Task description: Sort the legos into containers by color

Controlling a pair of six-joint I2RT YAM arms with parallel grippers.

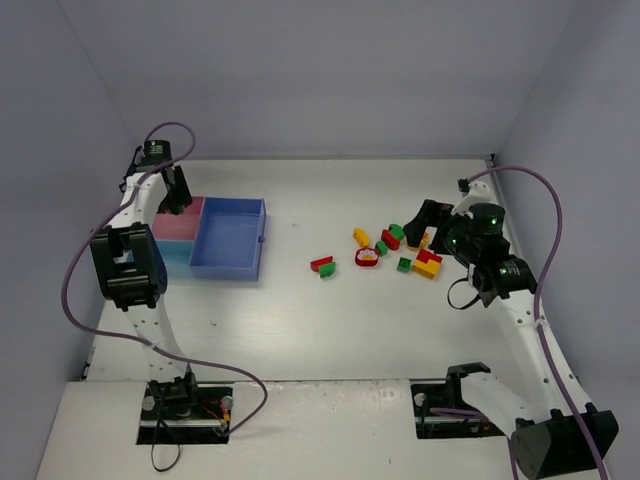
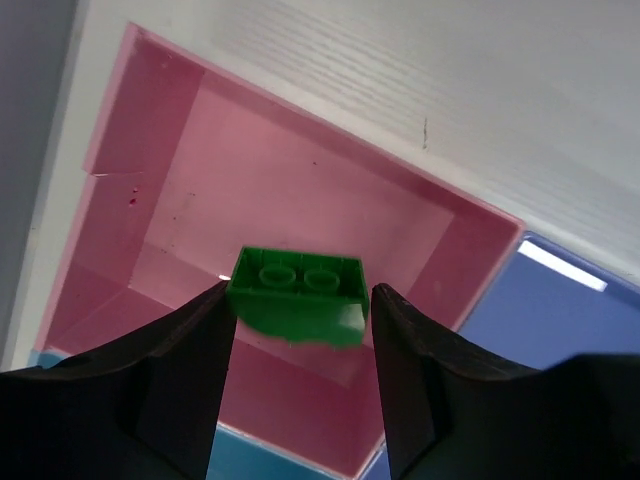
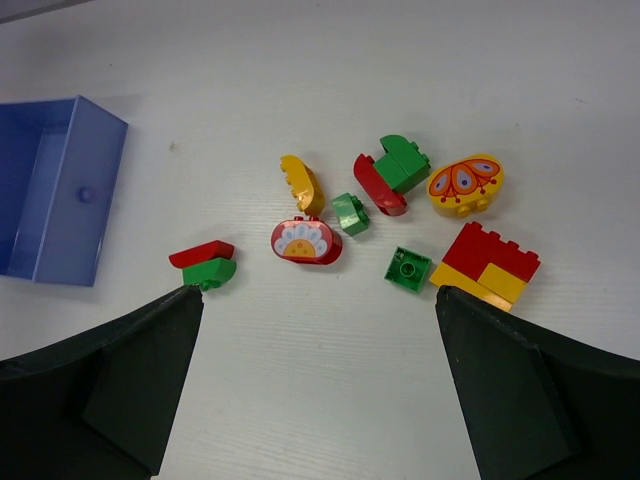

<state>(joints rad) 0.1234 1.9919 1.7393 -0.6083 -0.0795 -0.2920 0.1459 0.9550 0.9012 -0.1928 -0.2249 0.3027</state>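
Hovering over the pink tray (image 2: 300,170), my left gripper (image 2: 301,300) has tray walls below on every side and white table (image 2: 480,90) beyond the far rim. A green brick (image 2: 295,285) sits between my part-open fingers (image 2: 180,380); whether they grip it I cannot tell. The blue tray (image 1: 228,238) adjoins. My right gripper (image 3: 318,291) gapes wide, empty, above the scattered legos (image 3: 306,240), bare table around them

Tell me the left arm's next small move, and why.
Probably open the left gripper wider. The green plastic two-stud brick sits between its jaws directly above the floor of the pink plastic tray, so spreading further should drop it inside; whether the grip has already let go is unclear.
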